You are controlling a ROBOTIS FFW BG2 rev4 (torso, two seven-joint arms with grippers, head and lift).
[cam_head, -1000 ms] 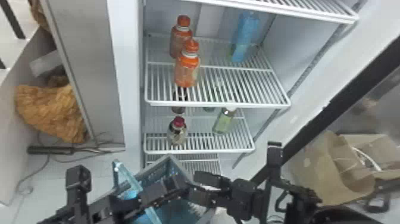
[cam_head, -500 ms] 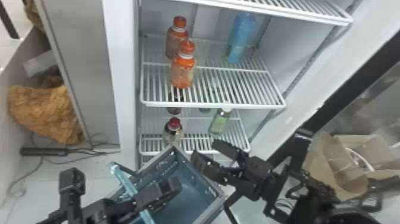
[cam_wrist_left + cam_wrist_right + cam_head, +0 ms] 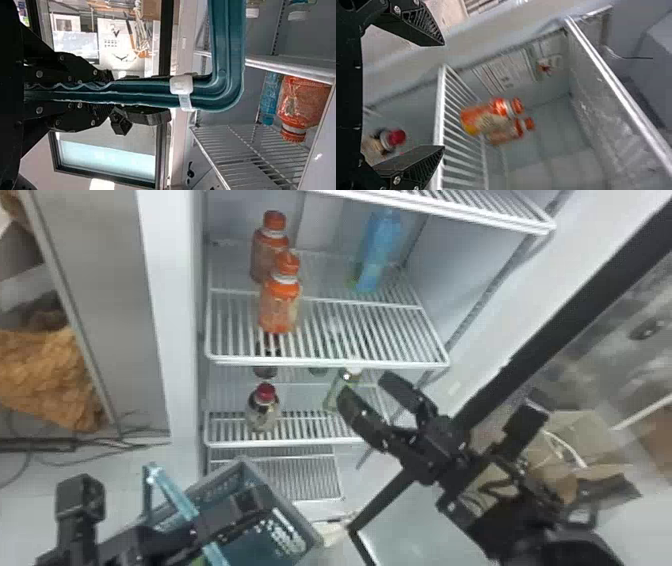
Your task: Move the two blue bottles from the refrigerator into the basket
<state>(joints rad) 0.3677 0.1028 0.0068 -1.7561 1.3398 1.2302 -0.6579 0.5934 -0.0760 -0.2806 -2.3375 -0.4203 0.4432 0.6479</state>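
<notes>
Standing in the refrigerator (image 3: 172, 315): a blue bottle (image 3: 377, 252) upright on the middle rack (image 3: 325, 363), toward the back and the robot's right, with two orange-capped bottles (image 3: 280, 305) to its left, one in front of the other
Lower rack: a red-capped bottle (image 3: 263, 410) on the left and a greenish bottle (image 3: 337, 390) farther right; a dark bottle (image 3: 265, 366) shows partly behind the middle rack's front edge
Basket: grey-blue (image 3: 300, 517), low before the refrigerator, its inside partly hidden under the left arm; near its teal handle (image 3: 172, 490) is a small green patch I can't identify
Left gripper: over the basket (image 3: 250, 505) in the head view; in the left wrist view its fingers (image 3: 85, 71) are pressed together on the handle, a white clip (image 3: 181, 84) farther along it
Right gripper: in front of the lower rack (image 3: 367, 387), fingers spread with nothing between them, one overlapping the greenish bottle in the head view; in the right wrist view too the fingers (image 3: 421, 25) stand well apart
Cardboard box: open (image 3: 575, 445), off to the right behind the right arm, a pale strip (image 3: 565, 447) curving across it
</notes>
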